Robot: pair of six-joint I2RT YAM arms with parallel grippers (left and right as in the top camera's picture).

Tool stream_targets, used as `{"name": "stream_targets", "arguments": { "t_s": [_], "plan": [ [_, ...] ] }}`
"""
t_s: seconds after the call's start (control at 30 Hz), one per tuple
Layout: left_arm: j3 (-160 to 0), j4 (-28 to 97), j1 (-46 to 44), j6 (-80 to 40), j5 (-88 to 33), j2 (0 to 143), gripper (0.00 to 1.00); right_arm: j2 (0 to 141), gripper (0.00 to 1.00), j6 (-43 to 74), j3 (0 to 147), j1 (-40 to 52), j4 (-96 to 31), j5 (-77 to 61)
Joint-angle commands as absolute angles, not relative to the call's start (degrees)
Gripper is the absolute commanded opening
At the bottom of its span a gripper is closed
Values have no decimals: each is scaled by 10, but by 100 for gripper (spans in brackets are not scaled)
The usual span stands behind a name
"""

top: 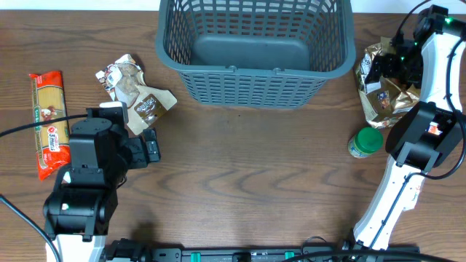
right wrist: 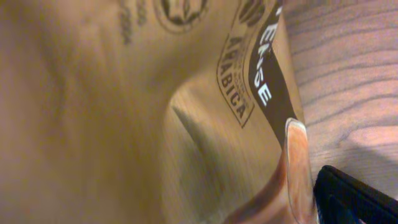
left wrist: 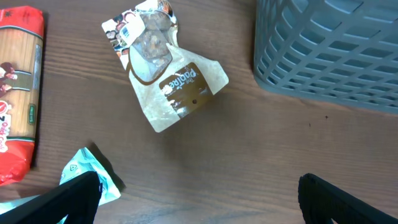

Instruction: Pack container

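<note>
- The container (top: 247, 91), a large grey-blue slotted basket, is sitting at the far middle of the wooden table (top: 255, 175).
- The left gripper (left wrist: 199, 186) is hovering over bare wood with its fingers spread wide. It is near a brown snack pouch (left wrist: 168, 81) and a red pasta packet (left wrist: 15, 93).
- The right gripper (top: 393, 64) is resting against a gold coffee bag (right wrist: 124, 112) just right of the container. Whether it is pinching the bag cannot be told.
- A green-lidded jar (top: 366, 140) is standing near the bag.
</note>
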State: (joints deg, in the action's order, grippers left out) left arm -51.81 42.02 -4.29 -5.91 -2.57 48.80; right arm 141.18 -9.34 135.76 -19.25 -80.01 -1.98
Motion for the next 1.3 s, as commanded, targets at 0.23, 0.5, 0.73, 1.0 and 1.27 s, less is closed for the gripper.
{"name": "stream_targets", "arguments": {
  "t_s": [0.23, 0.5, 0.73, 1.0, 1.27],
  "plan": [
    [-530, 420, -45, -50, -19, 493, 98, 1430, 99, -97, 1241, -184, -739, -20],
    [-530, 420, -45, -50, -19, 493, 98, 1431, 99, -89, 1169, -183, -680, -20],
    [-530, 420, -45, -50, -19, 493, 98, 1431, 96, -86, 1155, -183, -666, -20],
    [-530, 420, -45, -50, -19, 493, 98, 1431, 61, -87, 1155, -183, -666, -20],
    [-530, 420, -45, -50, -19, 493, 98, 1431, 9, -86, 1155, -183, -667, -20]
  ]
}}
